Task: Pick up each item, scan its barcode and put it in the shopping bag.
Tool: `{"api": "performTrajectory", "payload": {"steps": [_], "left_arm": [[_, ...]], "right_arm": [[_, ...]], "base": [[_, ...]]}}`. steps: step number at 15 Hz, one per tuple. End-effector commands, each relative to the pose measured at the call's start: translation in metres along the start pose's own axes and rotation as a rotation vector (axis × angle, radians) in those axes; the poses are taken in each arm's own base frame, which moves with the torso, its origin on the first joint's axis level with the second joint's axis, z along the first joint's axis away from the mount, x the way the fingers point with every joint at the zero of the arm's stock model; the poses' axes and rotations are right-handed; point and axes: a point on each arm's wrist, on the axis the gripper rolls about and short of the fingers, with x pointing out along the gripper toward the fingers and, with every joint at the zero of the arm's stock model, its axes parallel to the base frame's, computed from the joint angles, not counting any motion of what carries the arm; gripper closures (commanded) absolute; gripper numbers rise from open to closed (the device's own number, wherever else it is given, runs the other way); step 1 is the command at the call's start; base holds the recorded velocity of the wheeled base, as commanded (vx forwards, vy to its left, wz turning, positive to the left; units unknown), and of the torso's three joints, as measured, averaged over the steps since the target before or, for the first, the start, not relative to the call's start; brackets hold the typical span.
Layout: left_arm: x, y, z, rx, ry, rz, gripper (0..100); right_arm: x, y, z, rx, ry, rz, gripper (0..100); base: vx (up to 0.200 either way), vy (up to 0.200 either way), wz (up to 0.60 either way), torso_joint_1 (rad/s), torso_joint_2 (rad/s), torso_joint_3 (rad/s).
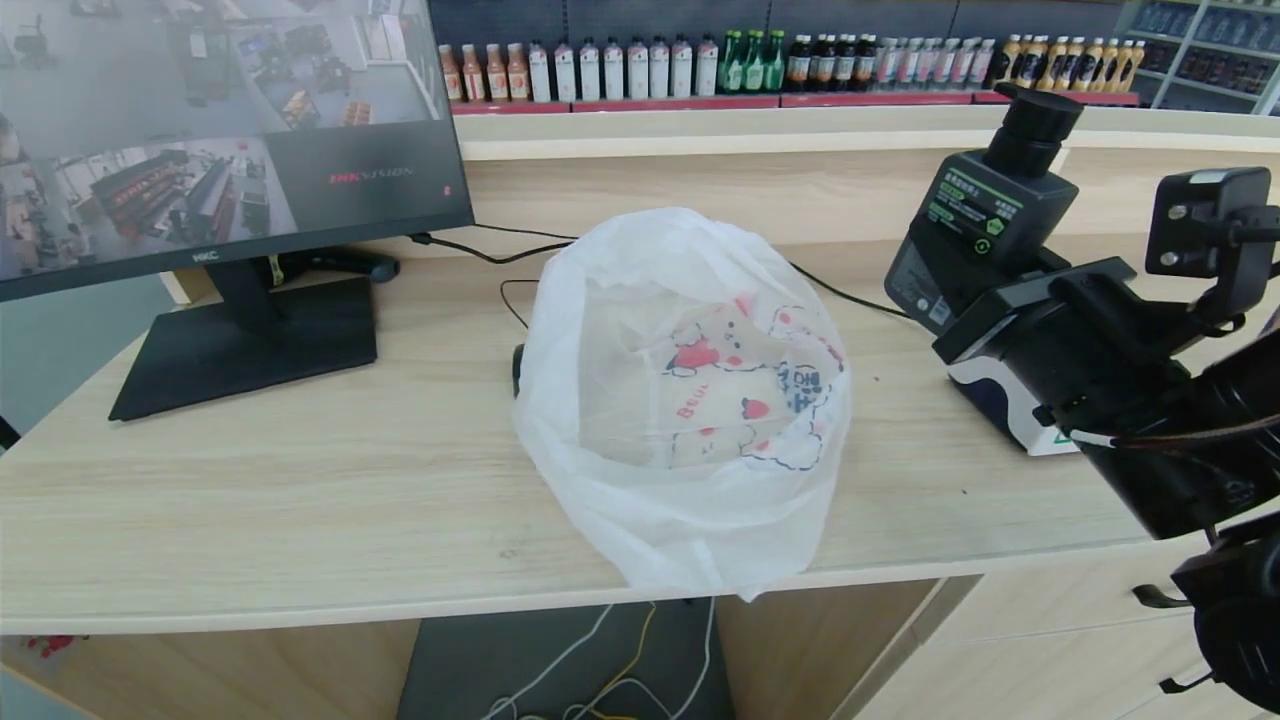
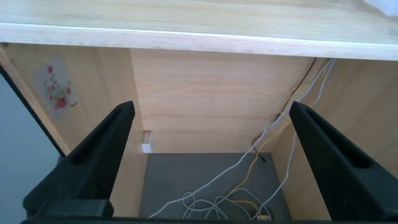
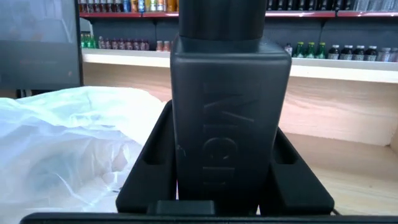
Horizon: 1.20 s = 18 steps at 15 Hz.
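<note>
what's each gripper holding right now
Left gripper: open, empty.
Right gripper: shut on the dark square plastic bottle with a black cap.

Monitor (image 1: 200, 130), upper left of frame: red logo lettering on dark pane of screen; small white mark on lower bezel.
Dark bottle (image 1: 985, 215), upper right: green-and-white label panels with fine print (too small to make out).
Right wrist view: dark bottle (image 3: 230, 124) bears raised vertical letters on body.
Shopping bag (image 1: 600, 300), centre: blue characters, red lettering, blurred by plastic.
</note>
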Motion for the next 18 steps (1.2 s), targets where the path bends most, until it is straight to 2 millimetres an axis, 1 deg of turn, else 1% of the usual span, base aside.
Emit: {"api": "performTrajectory", "payload": {"steps": [1, 7, 8, 10, 13, 14, 15, 16, 18], "left_arm": [[0.0, 0.0, 0.0, 0.0, -0.001, -0.001, 0], [0.0, 0.0, 0.0, 0.0, -0.001, 0.002, 0], [0.0, 0.0, 0.0, 0.0, -0.001, 0.0, 0], [0.0, 0.0, 0.0, 0.0, -0.001, 0.002, 0], [0.0, 0.0, 0.0, 0.0, -0.001, 0.0, 0], [0.0, 0.0, 0.0, 0.0, -0.001, 0.0, 0], [0.0, 0.0, 0.0, 0.0, -0.001, 0.0, 0], [0.0, 0.0, 0.0, 0.0, -0.001, 0.002, 0], [0.0, 0.0, 0.0, 0.0, -0.001, 0.0, 0]], "right_arm": [[0.0, 0.0, 0.0, 0.001, -0.001, 0.002, 100], [0.002, 0.003, -0.005, 0.003, 0.012, 0.009, 100], [0.003, 0.005, -0.008, 0.006, 0.017, 0.015, 100], [0.006, 0.012, -0.006, 0.009, 0.006, 0.037, 100], [0.003, 0.018, -0.006, 0.005, 0.011, 0.058, 100], [0.004, 0.024, -0.003, 0.015, -0.001, 0.072, 100], [0.005, 0.026, -0.002, 0.011, -0.006, 0.077, 100], [0.011, 0.029, -0.001, -0.022, -0.024, 0.082, 100], [0.019, 0.048, 0.0, -0.018, -0.018, 0.105, 100]], "base": [[0.0, 0.0, 0.0, 0.0, 0.0, 0.0], [0.0, 0.0, 0.0, 0.0, 0.0, 0.0], [0.0, 0.0, 0.0, 0.0, 0.0, 0.0], [0.0, 0.0, 0.0, 0.0, 0.0, 0.0], [0.0, 0.0, 0.0, 0.0, 0.0, 0.0], [0.0, 0.0, 0.0, 0.0, 0.0, 0.0], [0.0, 0.0, 0.0, 0.0, 0.0, 0.0], [0.0, 0.0, 0.0, 0.0, 0.0, 0.0], [0.0, 0.0, 0.0, 0.0, 0.0, 0.0]]}}
